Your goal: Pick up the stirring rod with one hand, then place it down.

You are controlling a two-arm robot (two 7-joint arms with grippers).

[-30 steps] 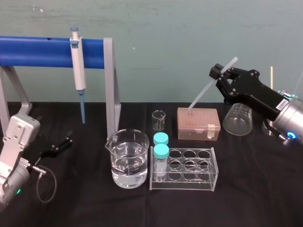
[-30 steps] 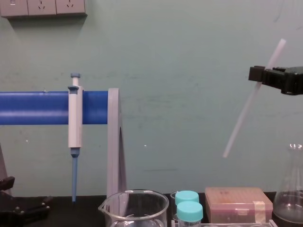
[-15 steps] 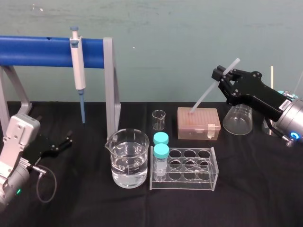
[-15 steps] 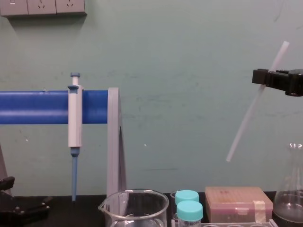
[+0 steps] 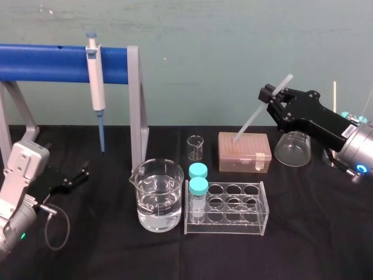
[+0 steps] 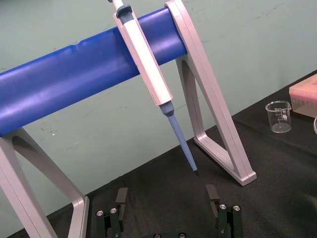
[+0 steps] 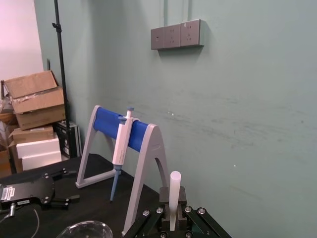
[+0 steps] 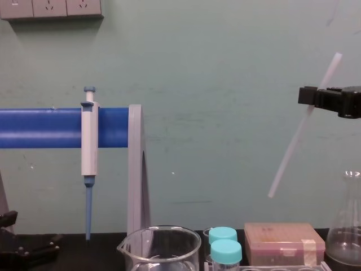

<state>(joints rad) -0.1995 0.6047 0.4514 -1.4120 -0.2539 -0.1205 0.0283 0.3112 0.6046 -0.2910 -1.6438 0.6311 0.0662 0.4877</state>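
White translucent stirring rod [image 5: 252,121] hangs tilted at centre right of the head view, pinched near its top by the right gripper [image 5: 271,93]; left gripper [image 5: 73,178] rests lower left, jaws spread.

right gripper [image 8: 309,96] | sank a little and edged back left, above the bench's far right corner | stirring rod [image 8: 293,144] | lower end dropped with it

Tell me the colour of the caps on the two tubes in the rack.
Teal caps; the head view shows them best.
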